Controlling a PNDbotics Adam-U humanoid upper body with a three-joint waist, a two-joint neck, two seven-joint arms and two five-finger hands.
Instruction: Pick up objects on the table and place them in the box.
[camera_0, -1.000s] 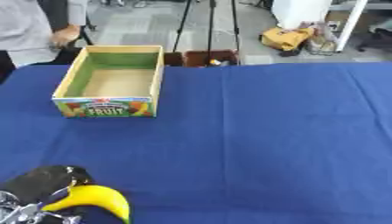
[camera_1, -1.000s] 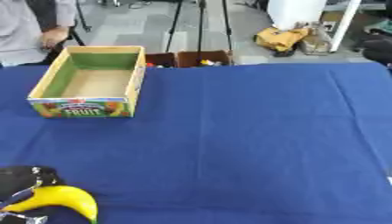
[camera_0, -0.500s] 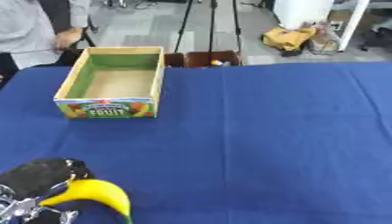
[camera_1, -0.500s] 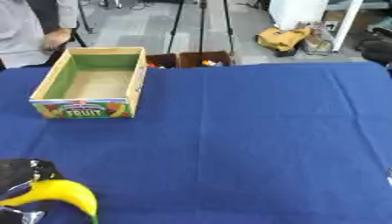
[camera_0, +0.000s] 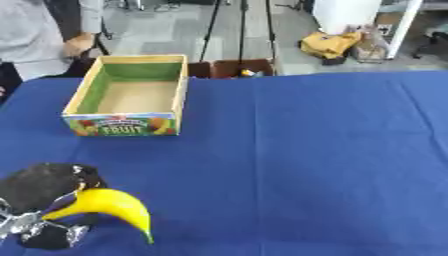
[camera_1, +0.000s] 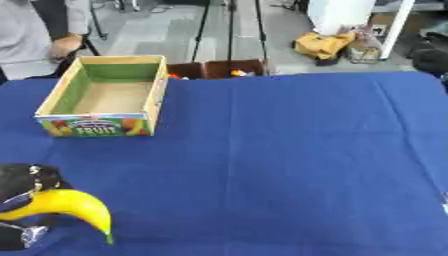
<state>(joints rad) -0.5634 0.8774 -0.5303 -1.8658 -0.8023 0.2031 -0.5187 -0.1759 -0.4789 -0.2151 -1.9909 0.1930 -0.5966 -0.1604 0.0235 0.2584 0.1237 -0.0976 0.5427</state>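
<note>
Currently: Banana Held at Near-Left Corner

Left hand (camera_0: 44, 192), at the near-left corner above the blue desk (camera_0: 306, 150), is curled around a yellow banana (camera_0: 109, 207). Box (camera_0: 131, 95) stands open at far left, well apart from the banana.

A blue cloth (camera_0: 306, 150) is covering the table. Toward twelve o'clock, tripod legs (camera_0: 241, 30) are standing on the grey floor, and a yellow bag (camera_0: 328, 44) is lying at one o'clock.

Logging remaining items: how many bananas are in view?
1. The banana is held in the left hand at the table's near left corner. The box looks empty; none seen elsewhere.
</note>
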